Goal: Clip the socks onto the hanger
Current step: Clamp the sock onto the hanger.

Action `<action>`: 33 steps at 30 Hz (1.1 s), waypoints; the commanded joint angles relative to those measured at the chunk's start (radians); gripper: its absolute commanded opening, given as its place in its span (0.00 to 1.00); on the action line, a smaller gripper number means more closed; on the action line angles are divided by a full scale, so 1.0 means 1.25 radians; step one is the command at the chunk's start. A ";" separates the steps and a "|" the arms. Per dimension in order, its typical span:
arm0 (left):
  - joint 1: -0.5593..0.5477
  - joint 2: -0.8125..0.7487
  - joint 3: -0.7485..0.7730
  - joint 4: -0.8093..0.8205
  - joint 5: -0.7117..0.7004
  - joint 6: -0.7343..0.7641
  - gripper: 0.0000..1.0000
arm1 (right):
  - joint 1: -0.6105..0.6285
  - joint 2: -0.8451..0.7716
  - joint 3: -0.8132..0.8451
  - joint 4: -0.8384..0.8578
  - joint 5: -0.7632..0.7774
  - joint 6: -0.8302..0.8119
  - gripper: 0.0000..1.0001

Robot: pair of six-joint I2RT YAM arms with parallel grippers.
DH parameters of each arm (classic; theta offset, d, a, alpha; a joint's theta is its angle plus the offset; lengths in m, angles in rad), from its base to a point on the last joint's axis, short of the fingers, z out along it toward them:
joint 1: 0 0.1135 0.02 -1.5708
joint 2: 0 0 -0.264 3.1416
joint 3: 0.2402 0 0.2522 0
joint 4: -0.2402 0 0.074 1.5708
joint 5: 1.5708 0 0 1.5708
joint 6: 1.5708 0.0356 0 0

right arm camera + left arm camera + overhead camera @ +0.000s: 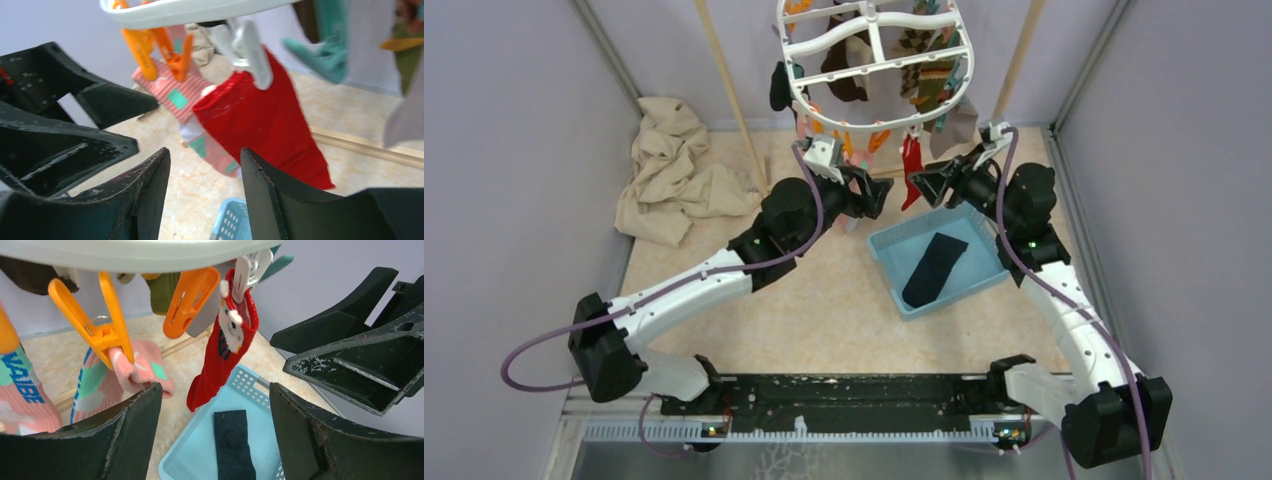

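The red sock (910,172) hangs by its cuff from a white peg on the near rim of the white hanger (882,64). It also shows in the left wrist view (220,355) and the right wrist view (270,125). The navy sock (934,268) lies flat in the blue basket (886,250), also seen from the left wrist (232,445). My left gripper (874,195) is open and empty just left of the red sock. My right gripper (929,185) is open and empty just right of it. Their fingertips face each other across the sock without touching it.
Orange pegs (107,325) hang from the hanger rim (130,255), one holding pink-teal patterned socks (30,395). Other socks fill the far side. Wooden rack poles (729,90) stand behind. A beige cloth heap (674,170) lies at the back left.
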 commanded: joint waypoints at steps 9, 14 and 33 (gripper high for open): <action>0.008 -0.113 -0.105 0.001 -0.016 0.018 0.90 | 0.087 0.078 0.080 0.106 -0.064 -0.038 0.52; 0.015 -0.121 -0.112 -0.019 -0.030 0.023 0.90 | 0.120 0.111 0.110 0.114 -0.047 -0.041 0.52; 0.018 -0.119 -0.099 0.042 -0.160 0.080 0.87 | 0.207 0.170 0.173 0.107 0.071 -0.070 0.45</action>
